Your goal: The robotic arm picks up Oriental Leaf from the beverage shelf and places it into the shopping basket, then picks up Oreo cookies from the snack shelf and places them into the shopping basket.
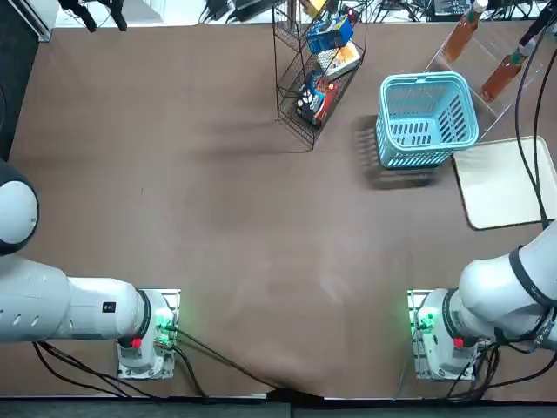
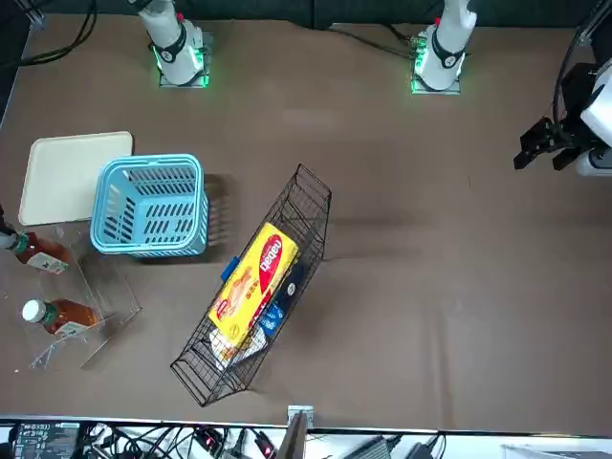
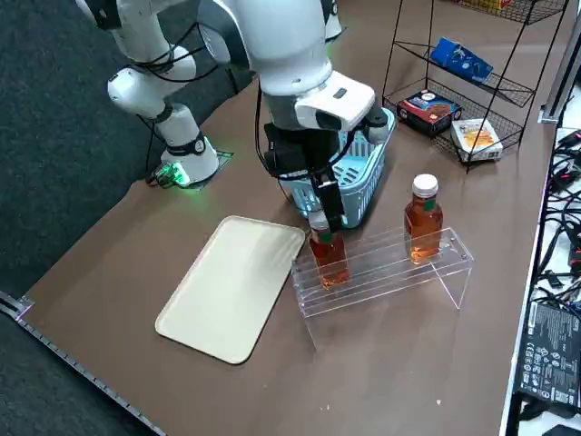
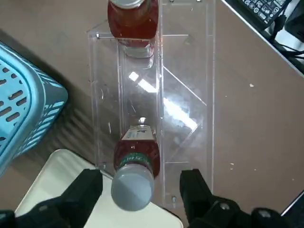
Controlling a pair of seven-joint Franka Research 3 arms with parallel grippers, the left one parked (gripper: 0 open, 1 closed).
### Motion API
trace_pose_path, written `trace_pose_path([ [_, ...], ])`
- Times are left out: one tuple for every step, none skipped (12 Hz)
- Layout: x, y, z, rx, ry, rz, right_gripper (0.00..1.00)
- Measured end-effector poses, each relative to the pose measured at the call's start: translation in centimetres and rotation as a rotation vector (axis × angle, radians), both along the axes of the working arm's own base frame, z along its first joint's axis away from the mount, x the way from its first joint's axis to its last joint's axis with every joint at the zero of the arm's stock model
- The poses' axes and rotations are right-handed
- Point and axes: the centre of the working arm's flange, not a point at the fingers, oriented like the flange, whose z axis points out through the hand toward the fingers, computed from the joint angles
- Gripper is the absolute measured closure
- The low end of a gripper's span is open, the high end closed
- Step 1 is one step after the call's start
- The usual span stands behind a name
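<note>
Brown tbl: R gripper, fingers apart, by tea btl, label illegible.

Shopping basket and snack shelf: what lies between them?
Only bare brown tabletop lies between the shopping basket and the snack shelf; the front view shows this.

Clear plastic shone before me

My right gripper, matt black, straddled the smooth plastic cap of a glossy clear-plastic tea bottle. Under it I saw the beverage shelf, slick see-through acrylic with bright glints. The shopping basket looked like smooth plastic, the snack shelf thin metal wire, and the tabletop smooth with a soft sheen
</note>
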Motion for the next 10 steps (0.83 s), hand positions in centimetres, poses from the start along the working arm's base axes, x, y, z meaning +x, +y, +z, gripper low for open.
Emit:
trace_pose_path([
  [0.0,0.0,-0.5,0.001,0.000,-0.001,0.00],
  [0.0,0.0,-1.1,0.002,0.001,-0.001,0.00],
  [-0.1,0.0,-1.6,0.003,0.002,-0.002,0.00],
  [-0.1,0.0,-2.2,0.004,0.004,-0.002,0.00],
  [-0.2,0.0,-2.9,0.005,0.006,-0.002,0.00],
  [-0.3,0.0,-3.5,0.006,0.008,-0.003,0.00],
  [-0.3,0.0,-4.1,0.006,0.008,-0.003,0.00],
  [-0.4,0.1,-4.6,0.005,0.007,-0.003,0.00],
  [-0.5,0.1,-5.7,0.004,0.006,-0.003,0.00],
  [-0.6,0.1,-6.2,0.005,0.008,-0.003,0.00],
])
